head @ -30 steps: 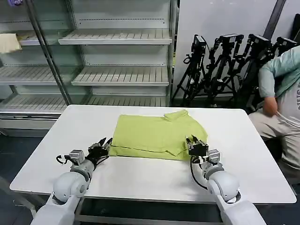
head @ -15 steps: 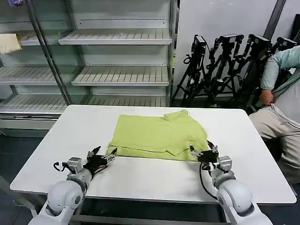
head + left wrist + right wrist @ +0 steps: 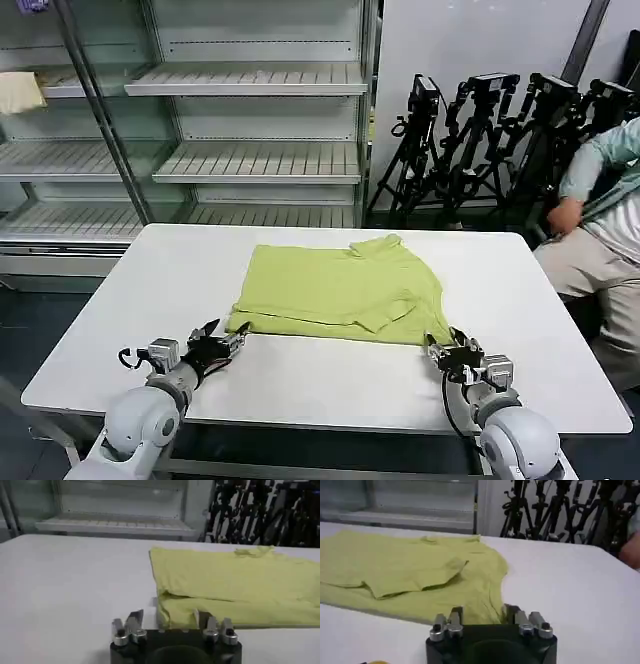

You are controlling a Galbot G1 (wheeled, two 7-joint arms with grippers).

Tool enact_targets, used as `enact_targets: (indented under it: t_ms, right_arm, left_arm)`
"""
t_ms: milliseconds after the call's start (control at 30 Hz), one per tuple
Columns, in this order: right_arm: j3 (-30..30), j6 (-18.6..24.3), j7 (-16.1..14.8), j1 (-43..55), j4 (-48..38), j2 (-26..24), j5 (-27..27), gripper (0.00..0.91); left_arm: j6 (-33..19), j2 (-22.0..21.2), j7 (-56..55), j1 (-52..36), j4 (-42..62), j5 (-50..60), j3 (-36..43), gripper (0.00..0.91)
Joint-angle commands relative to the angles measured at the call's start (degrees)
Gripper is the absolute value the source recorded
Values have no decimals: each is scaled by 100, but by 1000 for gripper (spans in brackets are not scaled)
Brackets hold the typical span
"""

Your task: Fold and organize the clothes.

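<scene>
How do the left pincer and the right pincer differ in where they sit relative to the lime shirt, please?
The left pincer sits at the folded shirt's near left corner, whereas the right pincer sits at its near right corner, by the loose sleeve flap. The left pincer faces a thick folded edge; the right pincer faces a thinner, wrinkled hem. Both are open, low over the white table, holding nothing, and off the fabric.

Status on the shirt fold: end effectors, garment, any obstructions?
Left end effector open at shirt's near-left corner; right end effector open at near-right corner. Lime shirt folded flat, mid-table. Nothing in the way.
</scene>
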Motion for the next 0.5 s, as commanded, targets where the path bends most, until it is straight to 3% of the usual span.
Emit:
enact_targets:
  t_ms: [33, 333, 500]
  right_arm:
    - [70, -79, 9, -119, 17, -16, 96, 0]
    - [123, -71, -56, -412, 355, 25, 36, 0]
    - [464, -22, -150, -1095, 928, -86, 46, 0]
  left_arm:
    - [43, 5, 14, 11, 65, 18, 32, 20]
    - [37, -56, 55, 408, -272, 86, -65, 10]
    - [37, 58, 76, 1050, -897, 43, -428, 10]
